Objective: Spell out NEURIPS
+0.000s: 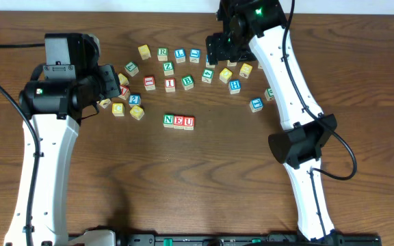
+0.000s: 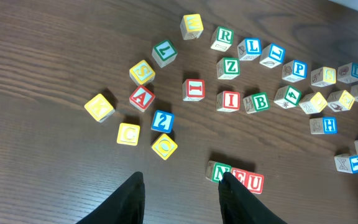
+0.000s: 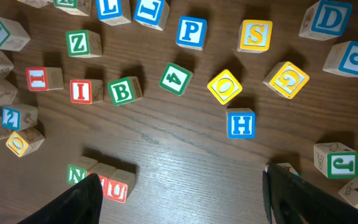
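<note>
While the N cube (image 1: 169,121), E cube (image 1: 178,121) and U cube (image 1: 189,122) are sitting in a touching row at the middle of the table (image 1: 217,178), the R cube (image 2: 223,37), I cube (image 3: 82,91), P cube (image 3: 191,31) and yellow S cube (image 3: 256,35) are lying loose behind them, the I just beside a B cube (image 3: 124,90). Left gripper (image 2: 182,186) is hovering, seemingly above the A cube (image 2: 142,98), jaws partly apart, empty. Right gripper (image 3: 182,177) is hanging over the far cubes, jaws wide, gripping nothing.
</note>
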